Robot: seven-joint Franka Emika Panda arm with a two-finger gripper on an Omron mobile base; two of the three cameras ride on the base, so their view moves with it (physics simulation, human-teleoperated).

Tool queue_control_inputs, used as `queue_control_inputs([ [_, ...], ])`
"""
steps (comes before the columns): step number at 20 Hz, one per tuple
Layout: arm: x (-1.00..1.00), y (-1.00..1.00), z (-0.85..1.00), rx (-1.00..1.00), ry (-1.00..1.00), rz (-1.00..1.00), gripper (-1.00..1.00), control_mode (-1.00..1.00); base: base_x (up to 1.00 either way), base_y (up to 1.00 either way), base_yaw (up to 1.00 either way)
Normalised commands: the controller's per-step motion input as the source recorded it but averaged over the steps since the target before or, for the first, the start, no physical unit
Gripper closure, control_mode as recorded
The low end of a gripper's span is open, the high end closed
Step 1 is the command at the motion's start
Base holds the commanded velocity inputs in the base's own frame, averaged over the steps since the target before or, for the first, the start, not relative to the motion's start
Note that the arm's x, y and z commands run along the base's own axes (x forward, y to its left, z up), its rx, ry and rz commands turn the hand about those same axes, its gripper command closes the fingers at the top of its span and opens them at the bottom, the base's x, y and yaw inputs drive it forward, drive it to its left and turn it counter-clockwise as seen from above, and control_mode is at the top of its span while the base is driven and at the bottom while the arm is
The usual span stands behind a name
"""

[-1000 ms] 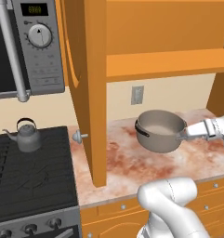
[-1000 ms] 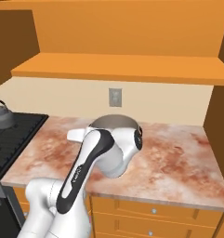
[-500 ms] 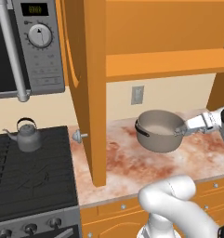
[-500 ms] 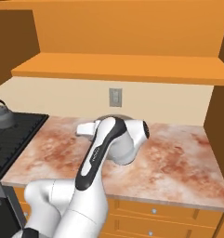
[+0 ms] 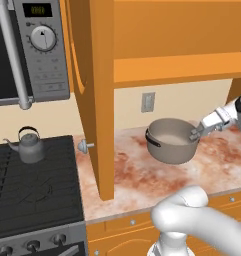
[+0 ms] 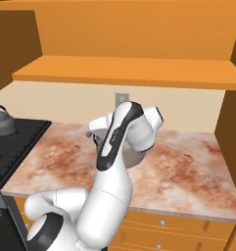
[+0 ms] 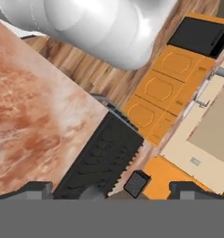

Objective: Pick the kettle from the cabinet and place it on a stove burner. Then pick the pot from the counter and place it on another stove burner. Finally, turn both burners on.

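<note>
Arm: the white arm rises from the base, bends over the counter and reaches in from the right, its wrist lying nearly level toward the pot.
Gripper: the two-finger gripper (image 5: 196,134) sits at the pot's right rim; its dark finger tips (image 7: 38,190) stand wide apart in the hand view, with nothing clasped between them.
Pot: one large round grey-beige metal pot (image 5: 171,140) stands upright on the reddish-brown and cream marbled stone counter (image 5: 137,180), mouth up, just below the grey wall socket (image 5: 148,102); a dark side handle shows on its left, so its handle line runs left to right.
Kettle: one small dark grey metal kettle (image 5: 30,146) stands upright on the rear of the black gas cooktop grates (image 5: 34,190), arched handle up, spout pointing left; well apart from the pot.
Cabinet: one orange wooden wall cabinet (image 5: 174,67) with a shelf board above the pot and a tall side panel between kettle and pot.
Microwave: one grey microwave (image 5: 27,50) hangs above the cooktop.
</note>
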Motion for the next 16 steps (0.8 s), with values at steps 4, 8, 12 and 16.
queue_control_inputs([
  [4,0.01,-0.04,-0.07,-0.13,-0.17,0.22,-1.00,-1.00,0.00,0.00,0.00],
  [8,0.00,-0.01,-0.14,-0.15,-0.28,0.26,-1.00,-1.00,0.00,0.00,0.00],
  [12,0.00,-0.04,-0.18,-0.15,-0.33,0.27,-1.00,-1.00,0.00,0.00,0.00],
  [16,0.00,-0.11,-0.22,-0.14,-0.34,0.24,-1.00,-1.00,0.00,0.00,0.00],
])
